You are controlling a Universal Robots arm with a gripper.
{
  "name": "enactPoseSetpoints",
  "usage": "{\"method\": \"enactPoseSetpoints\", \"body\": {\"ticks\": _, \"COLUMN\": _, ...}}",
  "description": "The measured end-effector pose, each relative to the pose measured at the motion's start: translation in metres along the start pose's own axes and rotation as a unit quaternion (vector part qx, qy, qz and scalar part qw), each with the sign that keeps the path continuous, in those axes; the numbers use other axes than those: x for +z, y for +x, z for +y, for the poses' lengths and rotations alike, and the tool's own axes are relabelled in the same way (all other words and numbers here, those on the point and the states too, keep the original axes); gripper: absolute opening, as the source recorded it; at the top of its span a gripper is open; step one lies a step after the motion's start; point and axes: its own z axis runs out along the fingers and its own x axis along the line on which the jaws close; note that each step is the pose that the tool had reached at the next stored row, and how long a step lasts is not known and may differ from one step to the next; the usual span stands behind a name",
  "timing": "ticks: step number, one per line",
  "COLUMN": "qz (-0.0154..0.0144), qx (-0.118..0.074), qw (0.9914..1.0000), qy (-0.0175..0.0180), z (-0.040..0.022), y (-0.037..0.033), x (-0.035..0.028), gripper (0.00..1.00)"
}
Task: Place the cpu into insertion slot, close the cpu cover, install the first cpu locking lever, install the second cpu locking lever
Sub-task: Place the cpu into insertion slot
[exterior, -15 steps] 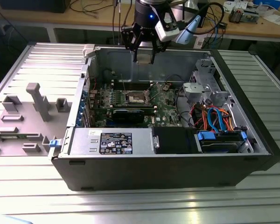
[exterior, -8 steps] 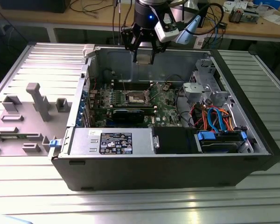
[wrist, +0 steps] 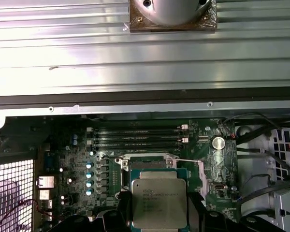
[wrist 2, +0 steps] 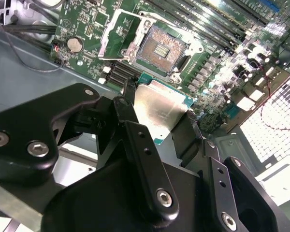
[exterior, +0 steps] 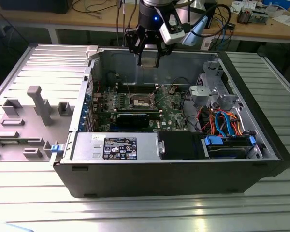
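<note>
Chip [wrist: 159, 198]: clamped by two opposite edges in the claw [exterior: 148, 61], metal top facing up, well above the board [wrist 2: 87, 19].
Claw: closed on the chip; hanging over the open computer case [exterior: 183, 176].
Cover [wrist 2: 108, 38]: swung open, beside the socket [wrist 2: 162, 48], beyond the held chip.
Socket: bare, below the claw and roughly straight under the chip.
Alignment: chip edges appear parallel with the socket rim; socket lies roughly straight down from the claw.
</note>
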Motion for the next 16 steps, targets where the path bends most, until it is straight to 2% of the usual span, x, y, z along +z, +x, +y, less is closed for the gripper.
{"method": "enactPoseSetpoints", "body": {"ticks": 1, "qz": -0.0001, "qx": 0.000, "qw": 0.99999, "qy": 0.0046, "z": 0.0000, "y": -0.0001, "x": 0.0003, "gripper": 0.55}}
{"method": "enactPoseSetpoints", "body": {"ticks": 2, "qz": -0.0001, "qx": 0.000, "qw": 0.99999, "qy": 0.0053, "z": -0.0001, "y": -0.0001, "x": 0.0007, "gripper": 0.55}}
{"method": "enactPoseSetpoints", "body": {"ticks": 16, "qz": -0.0001, "qx": 0.000, "qw": 0.99999, "qy": 0.0054, "z": -0.0003, "y": 0.0009, "x": 0.0033, "gripper": 0.55}}
